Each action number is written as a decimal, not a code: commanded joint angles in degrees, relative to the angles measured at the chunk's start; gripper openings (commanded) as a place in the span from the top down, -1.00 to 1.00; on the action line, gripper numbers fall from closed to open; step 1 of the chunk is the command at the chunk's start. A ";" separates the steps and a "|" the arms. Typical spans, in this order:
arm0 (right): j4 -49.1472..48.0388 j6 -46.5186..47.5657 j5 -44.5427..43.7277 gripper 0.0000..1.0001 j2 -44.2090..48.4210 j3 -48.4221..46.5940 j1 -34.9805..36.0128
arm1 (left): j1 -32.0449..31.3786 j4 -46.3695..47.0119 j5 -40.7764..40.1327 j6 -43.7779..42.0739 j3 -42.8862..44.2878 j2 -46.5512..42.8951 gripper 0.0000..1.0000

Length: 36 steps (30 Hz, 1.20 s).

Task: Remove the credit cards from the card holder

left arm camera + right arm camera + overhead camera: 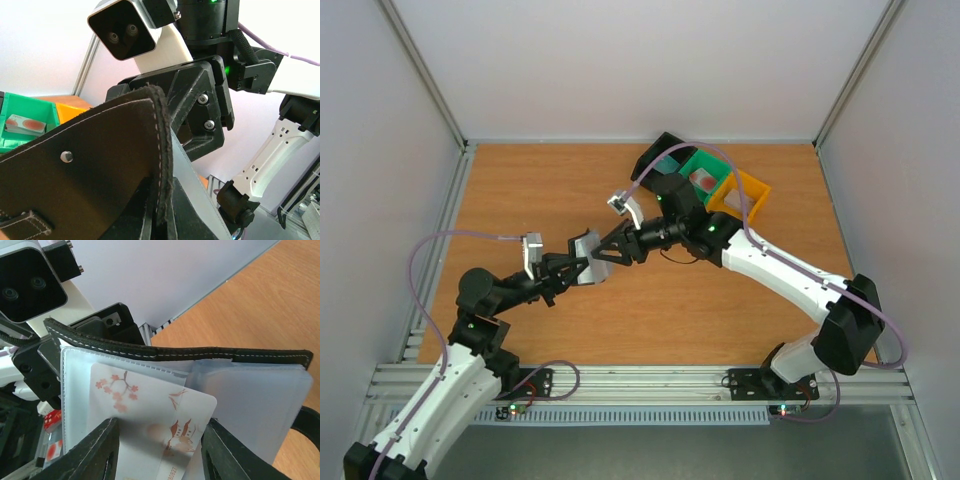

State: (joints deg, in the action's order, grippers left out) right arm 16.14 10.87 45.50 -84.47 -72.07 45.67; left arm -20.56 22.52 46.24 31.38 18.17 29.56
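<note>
The card holder [588,247] hangs open above the middle of the table, black outside [100,170] and pale blue-grey inside [260,395]. My left gripper [570,268] is shut on its lower edge [167,215]. A whitish credit card [165,415] with red blossoms and a pagoda sticks partly out of a clear pocket. My right gripper [160,452] faces the inside, its fingers [95,450] apart on either side of that card, the left one overlapping it. In the top view the right gripper [612,250] meets the holder from the right.
Black [655,160], green [715,168] and orange [745,195] trays stand together at the back right. A red-and-white card [703,182] lies in the green tray [30,107]. The cell walls close in left, right and behind.
</note>
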 commanded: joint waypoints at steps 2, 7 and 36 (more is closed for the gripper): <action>-2.31 -1.90 2.48 0.09 -1.05 -0.77 1.60 | -0.19 5.12 -0.33 1.53 -0.53 -0.73 0.99; -2.43 -3.31 2.96 -0.04 0.29 -1.49 2.11 | -0.19 5.99 2.16 -1.61 0.52 -0.84 1.00; 1.21 -1.94 -3.48 0.37 5.34 -3.53 6.15 | -0.19 3.45 -3.39 -5.30 2.39 -1.75 1.00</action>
State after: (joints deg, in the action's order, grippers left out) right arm 13.23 6.66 47.46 -79.75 -72.62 49.08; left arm -20.80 26.37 49.43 24.45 20.49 27.73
